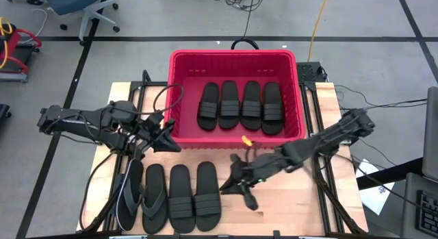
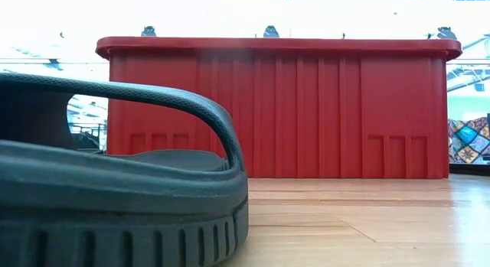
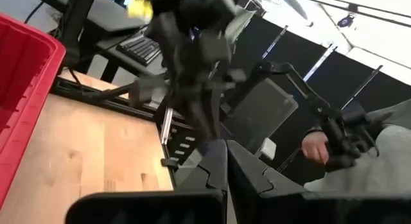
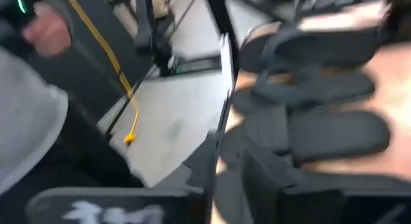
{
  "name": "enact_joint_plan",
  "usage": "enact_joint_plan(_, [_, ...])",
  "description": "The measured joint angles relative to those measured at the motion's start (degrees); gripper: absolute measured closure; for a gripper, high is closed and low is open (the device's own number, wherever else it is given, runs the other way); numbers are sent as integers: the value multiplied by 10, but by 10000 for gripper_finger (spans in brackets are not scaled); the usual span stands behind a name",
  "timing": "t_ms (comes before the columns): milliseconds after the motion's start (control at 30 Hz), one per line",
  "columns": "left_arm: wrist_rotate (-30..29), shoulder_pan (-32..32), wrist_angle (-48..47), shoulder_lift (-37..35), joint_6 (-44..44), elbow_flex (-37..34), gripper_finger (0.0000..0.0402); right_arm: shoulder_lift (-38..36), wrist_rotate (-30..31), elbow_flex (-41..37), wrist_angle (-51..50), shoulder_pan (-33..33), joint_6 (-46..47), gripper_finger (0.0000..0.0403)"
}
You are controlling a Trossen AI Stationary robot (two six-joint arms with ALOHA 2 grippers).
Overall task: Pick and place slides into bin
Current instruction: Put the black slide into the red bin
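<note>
On the left side of the wooden desk [image 1: 109, 164], the left gripper [image 1: 166, 139] hangs just beside the left wall of the bin, above the desk. Its jaws are clenched together with nothing between them.

Near the front edge of the desk lie four black rubber sandals in a row, side by side. The two on the left are thong-strapped flip-flops [image 1: 142, 196]. The two next to them are slides with a wide ribbed strap [image 1: 194, 195]. In the low view, one of these black sandals [image 2: 115, 198] fills the near left corner.

Behind the row stands the big red plastic bin [image 1: 179, 64] with ribbed walls and a thick rim. In the low view its long red wall [image 2: 276, 114] runs across the back. Four more black ribbed slides [image 1: 240, 106] lie inside it, side by side on the bottom.

To the right of the row on the desk, in front of the bin, is the right gripper [image 1: 241, 186]. It hangs over bare wood, just beside the rightmost slide. Its jaws hold nothing, and they are slightly open.

A person's hand [image 3: 316, 149] shows in the room past the desk.
</note>
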Motion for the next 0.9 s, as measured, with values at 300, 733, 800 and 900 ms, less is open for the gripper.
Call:
enact_joint_plan(300, [-2,2,0,0,-5,0,396,96,-124,0,-8,-46,-53,223])
enact_joint_plan(733, [-17,2,1,0,19,0,396,200,-155,0,17,-66,-94,152])
enact_joint_plan(800, [-18,2,0,0,17,0,396,215,-155,0,25,-66,-79,152])
enact_joint_plan(900, [-18,2,-3,0,14,0,396,235,-125,0,36,-66,-68,151])
